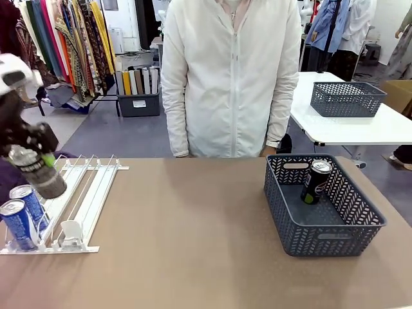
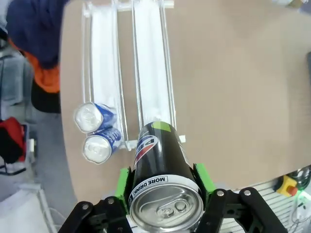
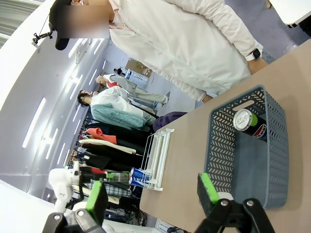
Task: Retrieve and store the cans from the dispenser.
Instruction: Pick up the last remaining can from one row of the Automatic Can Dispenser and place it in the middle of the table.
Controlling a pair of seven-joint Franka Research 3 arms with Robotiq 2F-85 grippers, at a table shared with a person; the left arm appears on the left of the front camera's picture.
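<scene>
My left gripper (image 1: 31,154) is shut on a black Pepsi can (image 1: 44,175), held tilted above the left lanes of the white dispenser (image 1: 90,193). In the left wrist view the green pads (image 2: 201,175) clamp that can (image 2: 160,170) on both sides, its silver top facing the camera. Two blue cans (image 1: 29,205) (image 1: 17,224) stand at the dispenser's front stop, and the left wrist view shows them (image 2: 92,116) (image 2: 99,147) beside the empty lanes (image 2: 150,73). My right gripper (image 3: 153,194) is open, high above the table. Another black Pepsi can (image 1: 317,181) leans inside the grey basket (image 1: 335,239).
A person in a white jacket (image 1: 232,77) stands at the table's far edge. In the right wrist view the basket (image 3: 277,160) holds its can (image 3: 249,122), with the dispenser (image 3: 158,155) beyond. A second grey basket (image 1: 347,98) sits on a white table behind.
</scene>
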